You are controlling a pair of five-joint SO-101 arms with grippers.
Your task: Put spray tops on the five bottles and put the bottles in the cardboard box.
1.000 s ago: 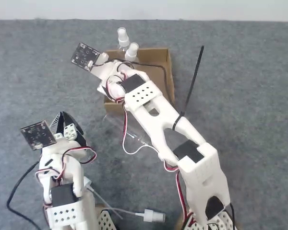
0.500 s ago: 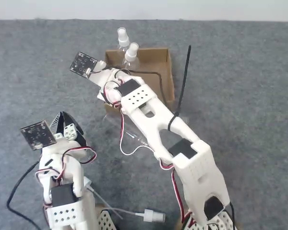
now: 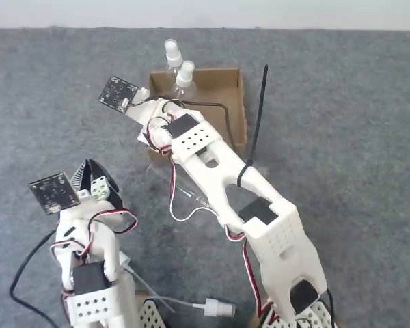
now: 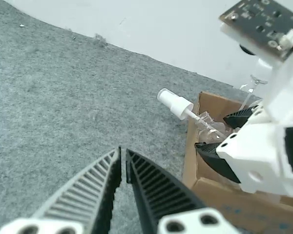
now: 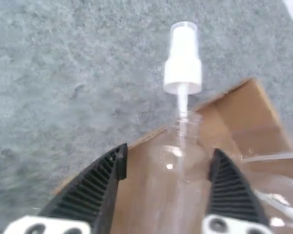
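Now a capped bottle (image 5: pixel 183 146) sits inside the cardboard box (image 3: pixel 232 102) near the bench's far edge, my right claw (image 5: pixel 168 155) spread either side of it, gripping nothing. I judge this the boxing step; next calls for closing my right claw on the capped bottle to shift it. My left claw (image 4: pixel 123 152) is clenched, empty. No label reads.

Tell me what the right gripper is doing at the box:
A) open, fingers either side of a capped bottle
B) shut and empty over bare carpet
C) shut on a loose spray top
A: the right wrist view shows the right gripper open, fingers either side of the clear bottle with its white spray top, over the cardboard box.
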